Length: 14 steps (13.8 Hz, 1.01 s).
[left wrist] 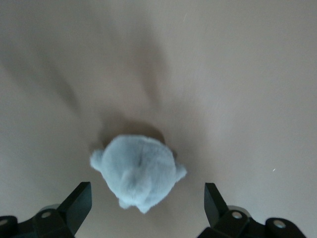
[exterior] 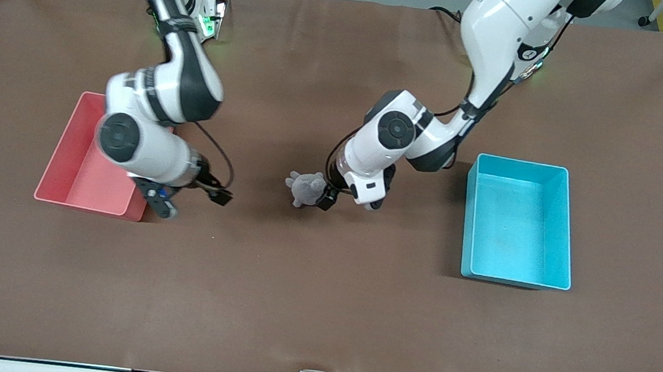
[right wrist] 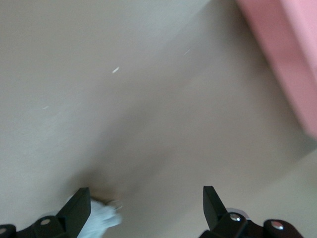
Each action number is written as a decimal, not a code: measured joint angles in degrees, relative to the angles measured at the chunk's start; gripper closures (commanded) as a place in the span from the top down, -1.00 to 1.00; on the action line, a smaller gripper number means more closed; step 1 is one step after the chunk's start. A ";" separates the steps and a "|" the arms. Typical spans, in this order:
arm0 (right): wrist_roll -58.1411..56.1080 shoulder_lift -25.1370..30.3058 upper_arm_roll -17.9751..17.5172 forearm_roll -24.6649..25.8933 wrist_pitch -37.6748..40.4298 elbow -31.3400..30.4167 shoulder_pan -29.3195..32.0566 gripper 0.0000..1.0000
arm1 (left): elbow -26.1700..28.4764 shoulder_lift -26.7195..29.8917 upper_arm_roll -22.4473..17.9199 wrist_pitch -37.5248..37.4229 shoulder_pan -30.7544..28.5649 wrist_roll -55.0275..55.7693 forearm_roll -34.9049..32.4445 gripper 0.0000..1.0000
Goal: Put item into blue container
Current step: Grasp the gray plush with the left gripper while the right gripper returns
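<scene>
Left wrist view: small fluffy grey plush toy point(left wrist: 139, 169), stubby rounded limbs.

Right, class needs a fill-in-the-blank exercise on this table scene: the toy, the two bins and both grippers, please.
1. The grey plush toy lies on the table between the pink bin and the ____ container.
2. The left gripper hangs over the toy with its jaws ____.
3. The right gripper, open and empty, is beside the ____ bin.
4. Inside, the blue container is ____.

Missing words: blue; open; pink; empty
</scene>
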State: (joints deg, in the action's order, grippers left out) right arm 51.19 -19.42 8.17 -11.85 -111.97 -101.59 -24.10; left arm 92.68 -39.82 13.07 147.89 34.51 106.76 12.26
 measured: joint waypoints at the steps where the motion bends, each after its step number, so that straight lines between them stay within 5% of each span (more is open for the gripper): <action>1: -3.47 1.99 0.02 2.04 -0.02 -2.82 2.11 1.00 | -0.03 -1.03 -0.02 2.02 1.19 1.80 0.00 1.00; 3: -10.52 5.61 0.02 5.12 -0.28 -8.31 6.33 1.00 | -0.13 -2.81 -0.23 4.14 3.02 3.45 0.00 0.98; 6: -22.71 9.36 0.02 5.90 -1.20 -14.69 14.65 1.00 | -0.35 -4.97 -0.51 6.96 4.26 3.63 0.00 0.51; 10: -35.19 9.96 -0.03 5.85 -8.46 -22.44 23.60 1.00 | -0.53 -6.16 -2.16 7.86 4.88 3.57 -0.02 -0.96; 14: -37.13 9.85 -0.60 5.81 -13.00 -28.33 24.65 1.00 | -1.03 -6.24 -4.03 7.94 5.49 3.51 -0.48 -1.00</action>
State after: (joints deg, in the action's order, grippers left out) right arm 14.06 -9.56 7.57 -6.05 -124.97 -129.92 0.55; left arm 91.65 -46.06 9.03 155.83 40.00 110.27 11.78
